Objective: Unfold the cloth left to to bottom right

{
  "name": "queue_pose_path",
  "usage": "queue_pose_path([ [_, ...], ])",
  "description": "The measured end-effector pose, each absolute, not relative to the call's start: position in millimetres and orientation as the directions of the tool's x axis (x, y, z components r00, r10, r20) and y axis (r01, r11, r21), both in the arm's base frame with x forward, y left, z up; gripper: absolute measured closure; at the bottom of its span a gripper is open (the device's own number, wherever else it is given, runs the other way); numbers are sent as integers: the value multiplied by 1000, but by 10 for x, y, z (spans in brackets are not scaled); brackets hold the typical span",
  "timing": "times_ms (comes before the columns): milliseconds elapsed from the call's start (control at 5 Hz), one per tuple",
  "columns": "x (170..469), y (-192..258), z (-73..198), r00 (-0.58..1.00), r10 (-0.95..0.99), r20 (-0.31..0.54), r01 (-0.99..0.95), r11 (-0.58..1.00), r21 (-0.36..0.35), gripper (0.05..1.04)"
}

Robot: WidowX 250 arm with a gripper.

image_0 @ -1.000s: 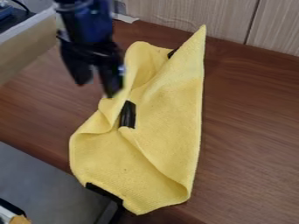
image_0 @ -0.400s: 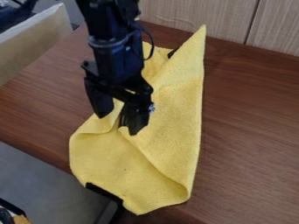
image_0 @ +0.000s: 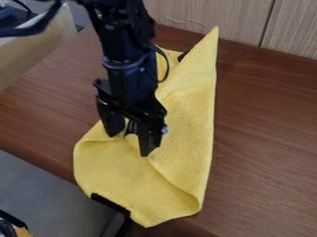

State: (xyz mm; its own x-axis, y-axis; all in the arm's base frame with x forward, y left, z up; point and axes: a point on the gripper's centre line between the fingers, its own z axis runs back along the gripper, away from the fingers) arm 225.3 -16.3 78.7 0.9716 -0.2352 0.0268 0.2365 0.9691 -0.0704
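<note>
Hanging over the left middle part of the cloth is my black gripper [image_0: 129,144], its two fingers apart in an open stance. The yellow cloth [image_0: 186,120] lies partly folded on the wooden table, with a pointed corner at the top and a rounded lower end near the table's front edge. A folded corner of the cloth lies around the fingertips, and a dark patch shows between them. Whether the fingertips touch the cloth I cannot tell. Part of the cloth's upper left is hidden behind the arm.
The brown table [image_0: 266,139] stretches to both sides of the cloth. A wood-grained wall [image_0: 204,14] stands behind it, and a light board [image_0: 37,51] is at the upper left. A black strip [image_0: 110,202] shows along the cloth's lower left edge.
From the upper left, my gripper has moved down and to the right, over the folded part of the cloth. The cloth's outline looks the same.
</note>
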Motion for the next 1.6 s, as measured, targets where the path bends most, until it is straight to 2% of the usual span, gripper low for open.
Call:
queue_pose_path([
  [200,2306,-244,746,969,-247,19,247,967,-66,84],
  [400,2315,-319,741,960,-278,23,279,959,-56,127],
  [800,2329,-329,719,961,-276,25,277,959,-54,721],
  [1000,2321,-305,723,962,-274,20,274,960,-57,929],
  [1200,2309,-253,767,960,-280,28,281,958,-63,1016],
  [1600,2403,-262,1084,950,-288,120,295,954,-52,1025],
])
